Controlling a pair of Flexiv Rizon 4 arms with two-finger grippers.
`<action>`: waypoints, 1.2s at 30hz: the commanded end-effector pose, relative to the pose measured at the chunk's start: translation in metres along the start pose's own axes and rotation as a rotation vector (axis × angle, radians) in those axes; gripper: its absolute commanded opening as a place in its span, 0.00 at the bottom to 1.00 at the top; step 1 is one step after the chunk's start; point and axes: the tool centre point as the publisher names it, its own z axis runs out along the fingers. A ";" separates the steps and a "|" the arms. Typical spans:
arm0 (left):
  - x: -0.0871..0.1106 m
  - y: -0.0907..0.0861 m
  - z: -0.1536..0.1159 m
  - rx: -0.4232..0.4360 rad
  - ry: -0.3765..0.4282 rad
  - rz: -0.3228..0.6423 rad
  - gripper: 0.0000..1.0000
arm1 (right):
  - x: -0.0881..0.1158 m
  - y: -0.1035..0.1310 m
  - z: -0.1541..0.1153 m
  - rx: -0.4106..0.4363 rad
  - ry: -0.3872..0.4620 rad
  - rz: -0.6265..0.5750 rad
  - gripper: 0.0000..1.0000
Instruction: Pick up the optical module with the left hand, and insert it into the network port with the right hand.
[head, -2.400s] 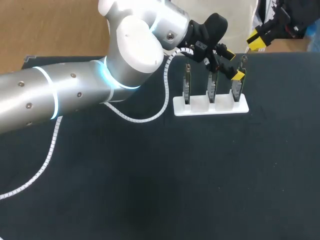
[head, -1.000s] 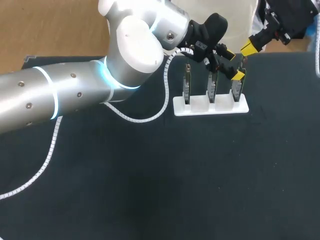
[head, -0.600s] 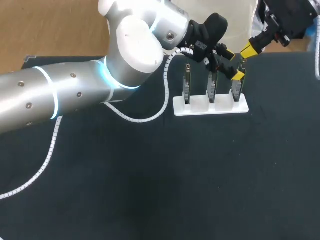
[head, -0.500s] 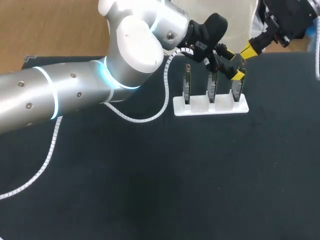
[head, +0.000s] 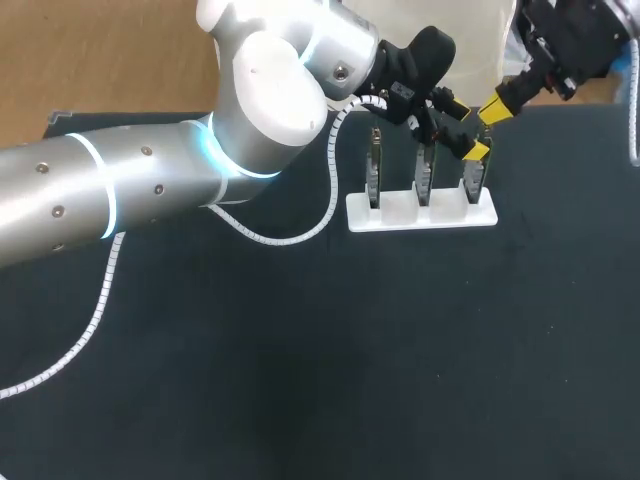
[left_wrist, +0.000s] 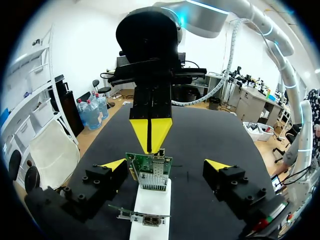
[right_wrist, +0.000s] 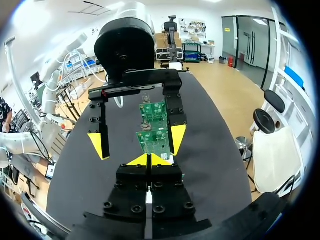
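A white stand (head: 395, 214) holds three upright green boards; the rightmost board (head: 470, 178) stands between the fingers of my left gripper (head: 467, 127), which is open and straddles it without touching. In the left wrist view that board (left_wrist: 148, 175) carries a metal port cage and sits between the yellow tips of the left gripper (left_wrist: 166, 165), much nearer the left one. My right gripper (head: 495, 102) is shut and empty, its tips just beyond the board's top, facing the left gripper. From the right wrist, the right gripper (right_wrist: 148, 160) points at the boards (right_wrist: 156, 140). I cannot make out a separate optical module.
The other two boards (head: 424, 172) (head: 374, 168) stand left of the straddled one in the same stand. A white spiral cable (head: 300, 228) trails from my left arm across the black table (head: 400, 360). My left arm covers the table's far left.
The right gripper has lowered a little toward the rightmost board and the left gripper. The left arm and the boards have not moved.
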 end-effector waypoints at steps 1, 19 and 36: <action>-0.001 0.001 0.001 0.001 0.005 -0.001 1.00 | 0.002 0.000 0.002 -0.004 0.001 0.003 0.00; -0.001 0.001 0.001 0.001 0.005 -0.001 1.00 | 0.007 0.003 0.009 -0.011 0.001 0.020 0.00; -0.001 0.001 0.001 0.001 0.005 -0.001 1.00 | 0.006 0.006 0.006 0.005 -0.035 0.021 0.00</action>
